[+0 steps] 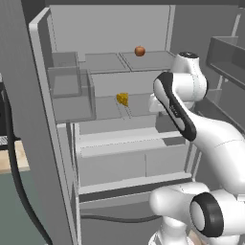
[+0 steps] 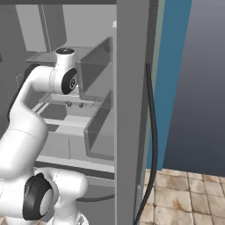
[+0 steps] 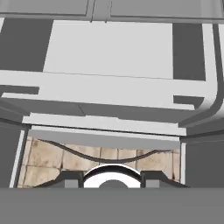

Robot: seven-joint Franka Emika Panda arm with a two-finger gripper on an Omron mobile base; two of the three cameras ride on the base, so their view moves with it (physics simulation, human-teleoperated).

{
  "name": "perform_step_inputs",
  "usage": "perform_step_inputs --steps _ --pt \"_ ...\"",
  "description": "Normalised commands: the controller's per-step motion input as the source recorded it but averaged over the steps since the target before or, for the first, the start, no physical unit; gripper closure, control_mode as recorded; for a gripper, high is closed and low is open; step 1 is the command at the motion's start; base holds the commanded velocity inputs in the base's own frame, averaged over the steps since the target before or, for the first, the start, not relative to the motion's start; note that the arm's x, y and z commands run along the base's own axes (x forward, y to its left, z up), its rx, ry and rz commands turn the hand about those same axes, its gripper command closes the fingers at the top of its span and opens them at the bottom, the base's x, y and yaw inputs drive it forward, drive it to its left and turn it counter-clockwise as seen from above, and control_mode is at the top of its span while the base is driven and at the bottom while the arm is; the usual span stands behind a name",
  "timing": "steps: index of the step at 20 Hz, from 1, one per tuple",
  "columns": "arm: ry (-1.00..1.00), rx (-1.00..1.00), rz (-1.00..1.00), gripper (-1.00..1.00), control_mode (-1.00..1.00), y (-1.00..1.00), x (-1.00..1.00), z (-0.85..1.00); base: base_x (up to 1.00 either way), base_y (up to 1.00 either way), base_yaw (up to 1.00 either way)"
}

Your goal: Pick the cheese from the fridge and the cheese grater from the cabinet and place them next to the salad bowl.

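The small yellow-orange holed cheese wedge (image 1: 123, 99) is left unpicked on the grey fridge's glass shelf (image 1: 107, 108), at the arm's nine o'clock; the tool is open wide, empty.

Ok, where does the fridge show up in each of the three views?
Left base view: the fridge takes the centre, open, with its shelves facing the camera.
Right base view: it takes the left half, seen at a slant.
Hand view: it is the upper part, pale surfaces seen from above.
Shared landmark: the black cable at its foot.
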Motion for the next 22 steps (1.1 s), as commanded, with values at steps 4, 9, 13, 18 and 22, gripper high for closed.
perform_step_inputs --steps 4,9,13,18,22 --pt "-0.16 -0.02 0.00 -1.00 -1.00 0.00 -0.07 -0.10 0.00 0.00 0.00" --pt "-0.81 -0.16 0.00 -1.00 -1.00 0.00 -0.41 0.00 0.00 0.00 0.00" --pt "-0.64 -0.13 -0.03 -1.00 -1.00 0.00 -0.29 0.03 0.00 0.00 0.00" --pt "-0.11 -0.01 -0.01 -1.00 -1.00 0.22 -0.01 0.00 0.00 0.00 0.00" --pt "0.00 0.00 0.00 -1.00 -1.00 0.56 0.00 -0.02 0.00 0.00 0.00"
